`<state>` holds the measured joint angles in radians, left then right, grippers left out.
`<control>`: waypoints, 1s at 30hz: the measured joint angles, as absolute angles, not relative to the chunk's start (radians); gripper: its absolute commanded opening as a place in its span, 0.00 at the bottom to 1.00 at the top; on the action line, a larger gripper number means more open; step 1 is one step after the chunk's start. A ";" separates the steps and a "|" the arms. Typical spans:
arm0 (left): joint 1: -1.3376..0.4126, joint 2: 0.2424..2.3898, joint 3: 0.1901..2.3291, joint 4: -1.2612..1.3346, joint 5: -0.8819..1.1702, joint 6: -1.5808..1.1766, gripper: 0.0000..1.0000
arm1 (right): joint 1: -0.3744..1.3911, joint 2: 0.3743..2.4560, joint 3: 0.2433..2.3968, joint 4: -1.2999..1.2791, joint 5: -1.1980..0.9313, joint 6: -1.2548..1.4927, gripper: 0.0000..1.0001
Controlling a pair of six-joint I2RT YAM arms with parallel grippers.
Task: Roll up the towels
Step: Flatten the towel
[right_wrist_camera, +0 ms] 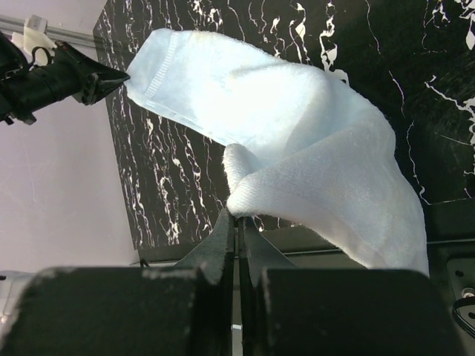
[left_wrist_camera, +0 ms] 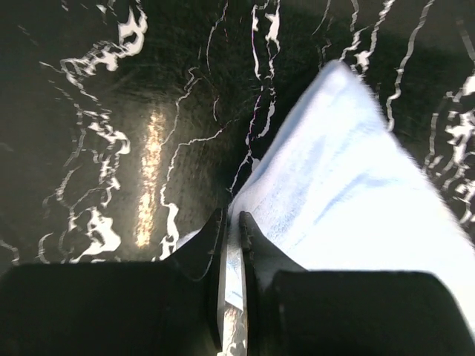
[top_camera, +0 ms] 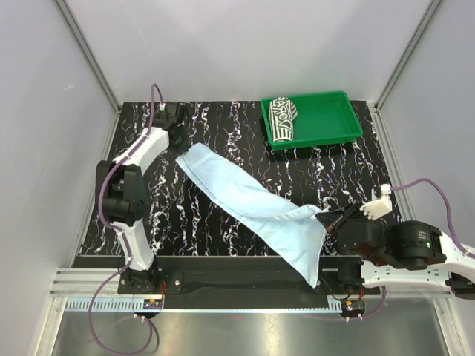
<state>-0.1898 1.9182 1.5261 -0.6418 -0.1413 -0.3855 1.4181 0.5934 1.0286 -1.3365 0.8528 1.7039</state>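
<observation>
Overhead camera sits high behind the arm bases, looking down and forward, far enough off to take in the whole table (top_camera: pixel 223 126) with the blue towel (top_camera: pixel 252 204) slanting across it. Left wrist camera is pressed right up behind the left gripper (left_wrist_camera: pixel 232 216), facing out over the towel's far corner. Right wrist camera, just as close behind the right gripper (right_wrist_camera: pixel 235 216), looks along the towel's length to that same corner. All three share the towel.
</observation>
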 measured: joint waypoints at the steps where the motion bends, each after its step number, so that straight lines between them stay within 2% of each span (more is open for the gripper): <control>1: -0.190 1.900 1.520 -0.643 -0.144 -0.382 0.16 | 1.418 0.594 1.032 -1.336 0.854 1.701 0.00; 8: -0.191 1.841 1.441 -0.653 -0.147 -0.366 0.34 | 1.418 0.596 1.045 -1.336 0.855 1.694 0.00; 15: -0.192 1.850 1.315 -0.656 -0.143 -0.375 0.37 | 1.418 0.600 1.045 -1.336 0.854 1.694 0.00; 20: -0.198 1.855 1.311 -0.624 -0.145 -0.391 0.54 | 1.418 0.598 1.044 -1.336 0.854 1.694 0.00; 30: -0.198 1.913 1.317 -0.559 -0.163 -0.421 0.52 | 1.418 0.594 1.030 -1.336 0.847 1.695 0.00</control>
<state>-0.1982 1.9125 1.3170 -0.5591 -0.1631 -0.4206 1.4181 0.5938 1.0298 -1.3365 0.8471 1.6951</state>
